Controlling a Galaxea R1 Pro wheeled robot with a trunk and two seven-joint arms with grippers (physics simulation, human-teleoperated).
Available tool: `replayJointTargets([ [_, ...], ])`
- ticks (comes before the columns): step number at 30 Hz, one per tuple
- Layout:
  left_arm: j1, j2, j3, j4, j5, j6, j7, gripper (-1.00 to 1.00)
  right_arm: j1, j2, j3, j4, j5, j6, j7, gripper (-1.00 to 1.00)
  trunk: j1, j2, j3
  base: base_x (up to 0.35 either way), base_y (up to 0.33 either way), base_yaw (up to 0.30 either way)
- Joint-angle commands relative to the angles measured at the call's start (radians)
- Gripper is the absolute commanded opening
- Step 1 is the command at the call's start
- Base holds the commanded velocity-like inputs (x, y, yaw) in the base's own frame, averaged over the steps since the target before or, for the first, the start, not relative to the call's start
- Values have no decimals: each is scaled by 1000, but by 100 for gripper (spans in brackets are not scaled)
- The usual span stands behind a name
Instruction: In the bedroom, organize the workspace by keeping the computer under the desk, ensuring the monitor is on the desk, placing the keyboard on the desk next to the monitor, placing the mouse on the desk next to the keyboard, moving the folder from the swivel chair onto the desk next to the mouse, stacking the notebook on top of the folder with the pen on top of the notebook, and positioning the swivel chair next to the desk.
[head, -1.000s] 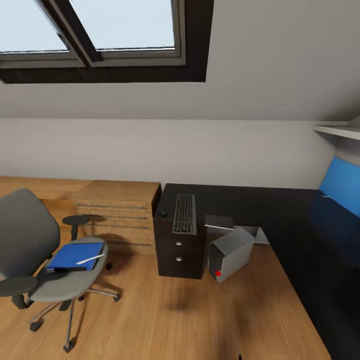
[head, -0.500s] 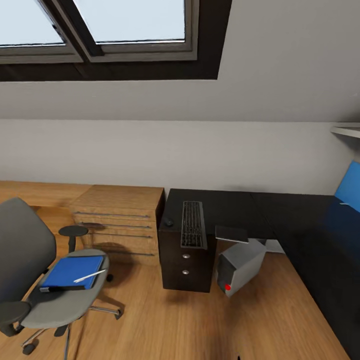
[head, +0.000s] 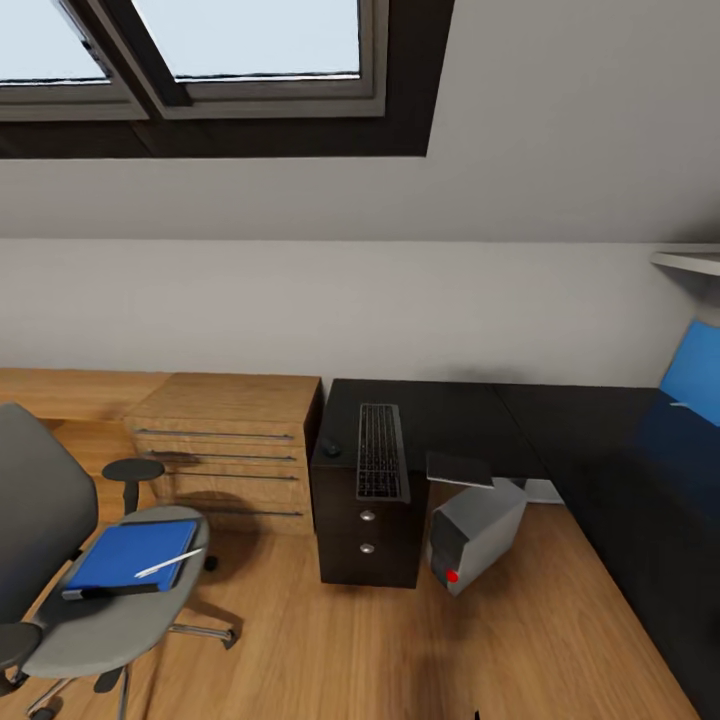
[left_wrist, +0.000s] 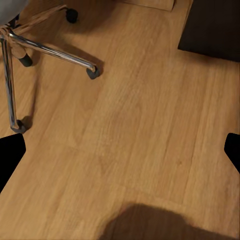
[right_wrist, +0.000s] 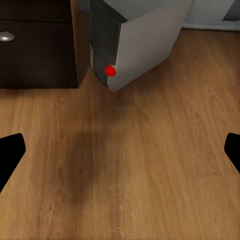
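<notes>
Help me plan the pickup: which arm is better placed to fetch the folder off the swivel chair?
Probably left. The folder lies on the swivel chair at the robot's left, and the left wrist camera looks down at the chair's chrome base. The right wrist camera faces the computer.

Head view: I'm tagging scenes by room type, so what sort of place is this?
Probably a home office in an attic room: a desk with a keyboard, a swivel chair, a skylight.
</notes>
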Motion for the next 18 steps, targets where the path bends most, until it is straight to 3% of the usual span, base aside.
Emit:
replayJointTargets([
  [1, -1, 1, -10, -1, 10, -4, 7, 100, -1, 0, -3, 1, 9, -1, -5, 100, 4, -8, -4, 0, 0, 0],
  [18, -1, 1, -9, -2, 11, 2, 10, 100, -1, -1, -4, 4, 9, -1, -5, 100, 69, -127, -58, 0, 0, 0],
])
